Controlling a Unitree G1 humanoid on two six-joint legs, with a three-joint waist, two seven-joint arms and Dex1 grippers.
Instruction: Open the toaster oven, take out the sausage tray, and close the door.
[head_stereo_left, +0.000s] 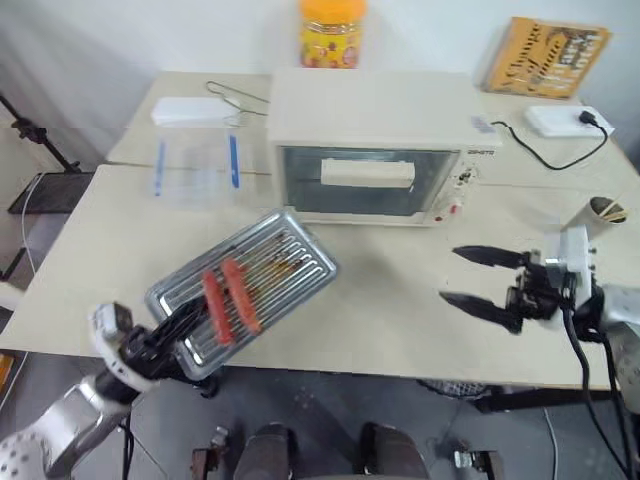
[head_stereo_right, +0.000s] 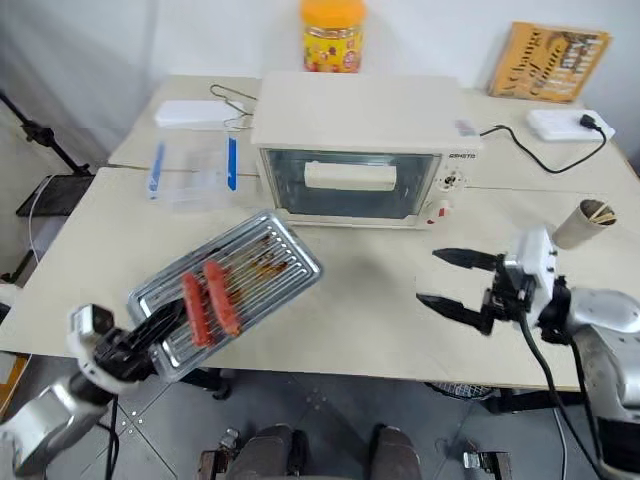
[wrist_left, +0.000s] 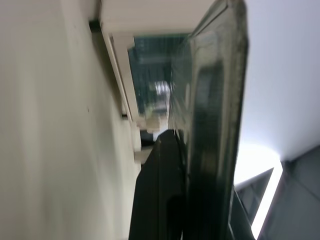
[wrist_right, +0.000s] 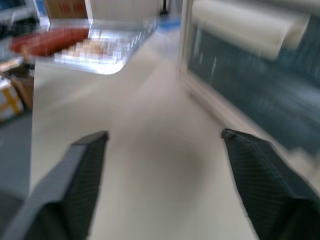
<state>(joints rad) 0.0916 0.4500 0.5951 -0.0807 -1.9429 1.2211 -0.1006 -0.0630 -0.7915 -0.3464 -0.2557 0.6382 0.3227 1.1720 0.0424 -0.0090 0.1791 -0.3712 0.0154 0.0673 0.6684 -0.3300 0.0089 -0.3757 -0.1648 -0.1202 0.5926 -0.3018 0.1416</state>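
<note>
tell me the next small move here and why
Probably lower the tray flat onto the table. The left tool is shut on its left short edge, holding it tilted in front of the oven, whose door looks closed. The right tool hangs open, holding nothing.

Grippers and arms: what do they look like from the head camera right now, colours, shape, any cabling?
Each gripper has two long, tapered black fingers. The right gripper sits on a black block with a white module on top; a black cable runs down from it beside a silver-grey forearm. The left gripper has a black body with a small pale grey block on it, on a silver-grey arm.
</note>
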